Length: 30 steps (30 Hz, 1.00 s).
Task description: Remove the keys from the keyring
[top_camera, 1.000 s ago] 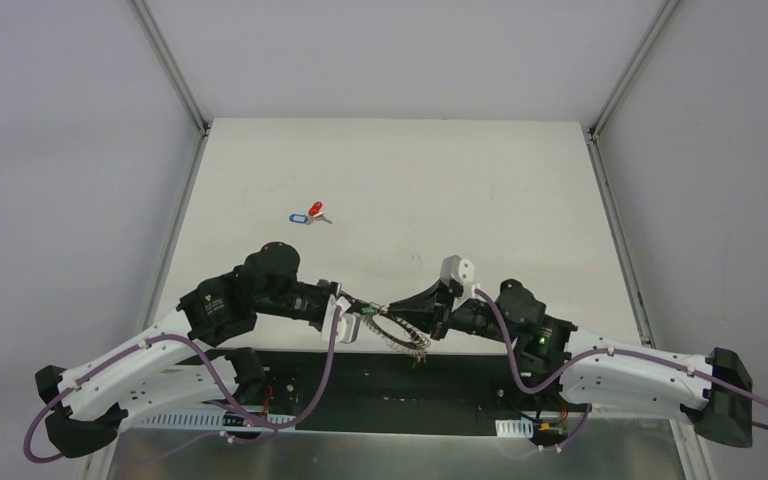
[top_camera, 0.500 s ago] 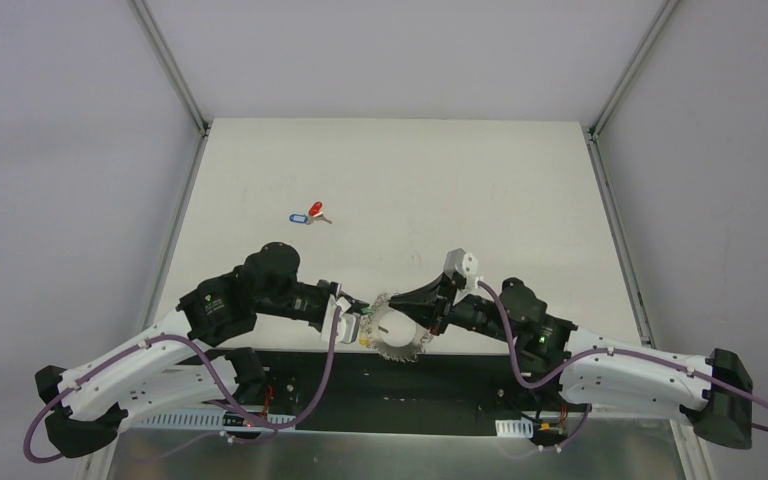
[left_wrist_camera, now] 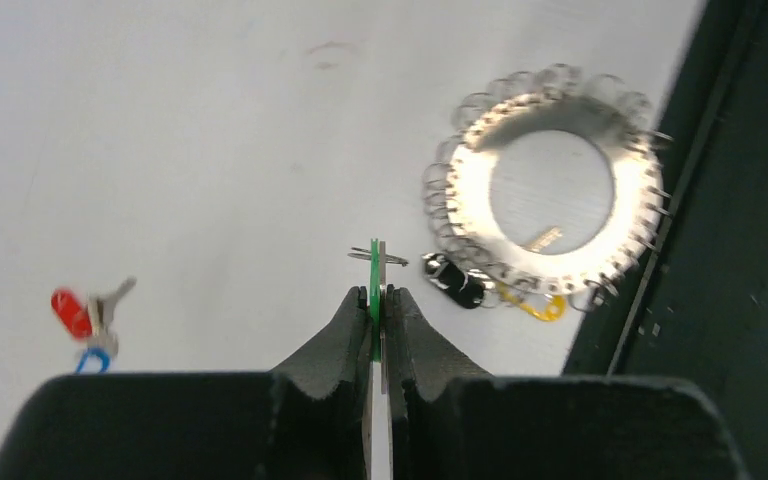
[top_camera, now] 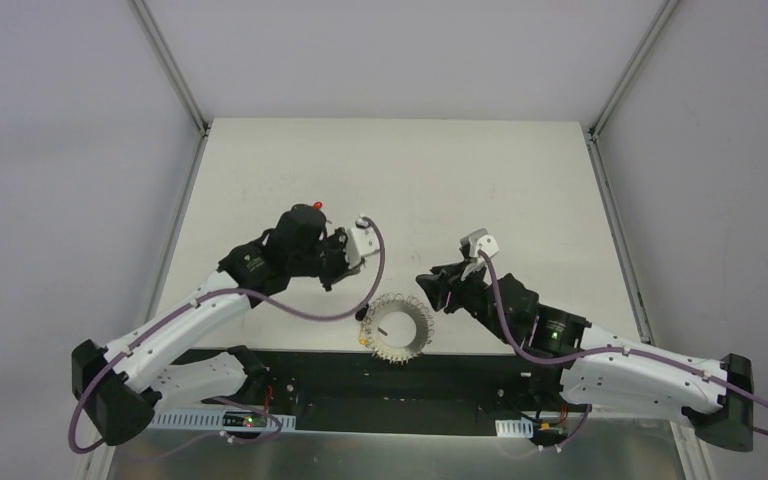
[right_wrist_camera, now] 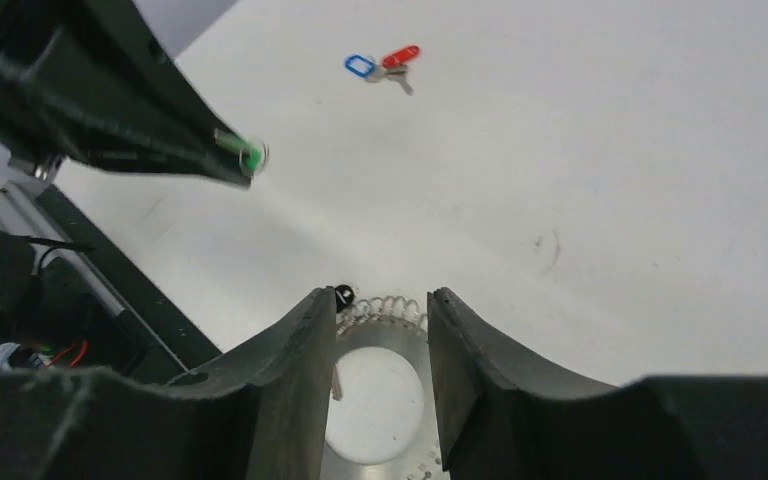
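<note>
Silvery metal fringed all round with wire loops, the keyring (left_wrist_camera: pixel 550 205) lies flat on the white table (top_camera: pixel 480 180) at its near edge, just beside the dark strip (left_wrist_camera: pixel 730 250). A yellow key (left_wrist_camera: pixel 532 303) and a black-headed piece (left_wrist_camera: pixel 455 280) sit at its rim, and a small metal key (left_wrist_camera: pixel 543 238) lies in its hollow centre. The left gripper (left_wrist_camera: pixel 377 302), apart from the ring, is clamped tight on a green-headed key (left_wrist_camera: pixel 379 258) whose metal end pokes out past the fingertips. The right gripper (right_wrist_camera: pixel 382 298) hovers over the ring's far rim, jaws spread and holding nothing. A red key (right_wrist_camera: pixel 400 55) and a blue key (right_wrist_camera: pixel 359 66) lie together farther out on the table, well apart from the ring.
</note>
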Available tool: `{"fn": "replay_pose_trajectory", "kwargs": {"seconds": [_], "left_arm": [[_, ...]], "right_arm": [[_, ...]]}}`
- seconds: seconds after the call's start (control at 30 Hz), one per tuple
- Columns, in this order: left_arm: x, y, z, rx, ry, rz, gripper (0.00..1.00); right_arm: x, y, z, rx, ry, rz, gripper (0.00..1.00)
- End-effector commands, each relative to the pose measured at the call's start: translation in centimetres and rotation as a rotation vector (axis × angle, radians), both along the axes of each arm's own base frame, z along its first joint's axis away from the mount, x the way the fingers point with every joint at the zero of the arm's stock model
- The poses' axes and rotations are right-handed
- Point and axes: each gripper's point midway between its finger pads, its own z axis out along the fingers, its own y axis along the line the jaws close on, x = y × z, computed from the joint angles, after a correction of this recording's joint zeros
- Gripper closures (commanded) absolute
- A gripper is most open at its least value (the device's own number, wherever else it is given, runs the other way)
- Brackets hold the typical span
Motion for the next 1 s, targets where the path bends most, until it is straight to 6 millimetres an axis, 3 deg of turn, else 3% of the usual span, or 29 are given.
{"fn": "replay_pose_trajectory", "kwargs": {"seconds": [0.0,0.17,0.63,0.67,0.7,0.77,0.8,0.87,0.97], "left_arm": [[6.4,2.1,1.5,-0.109,0.142,0.419,1.00],[10.4,4.5,0.7,-0.108,0.201,0.592,1.00],[18.3,10.5,-1.9,-0.102,0.336,0.864,0.97],[18.8,10.8,-2.0,-0.110,0.351,0.877,0.92],[19.1,11.2,-2.2,-0.120,0.369,0.897,0.74],[19.2,11.5,-2.2,-0.140,0.384,0.923,0.07],[19.1,11.4,-2.0,-0.154,0.382,0.916,0.02],[18.6,11.0,-0.8,-0.203,0.357,0.893,0.01],[17.7,10.2,0.5,-0.283,0.366,0.873,0.01]], "right_arm": [[1.5,-2.9,-0.5,-0.035,0.059,-0.179,0.55],[1.0,-3.5,-0.1,0.011,0.060,-0.171,0.55],[-0.5,-3.9,2.0,0.028,0.078,-0.101,0.56],[-0.5,-3.9,2.0,0.032,0.081,-0.098,0.55],[-0.6,-3.9,2.1,0.039,0.085,-0.095,0.55],[-0.7,-4.0,2.1,0.046,0.093,-0.100,0.46],[-0.6,-4.1,2.1,0.051,0.101,-0.114,0.35],[-0.1,-4.6,2.1,0.058,0.118,-0.166,0.05],[1.1,-5.8,2.7,0.086,0.137,-0.286,0.01]]}}
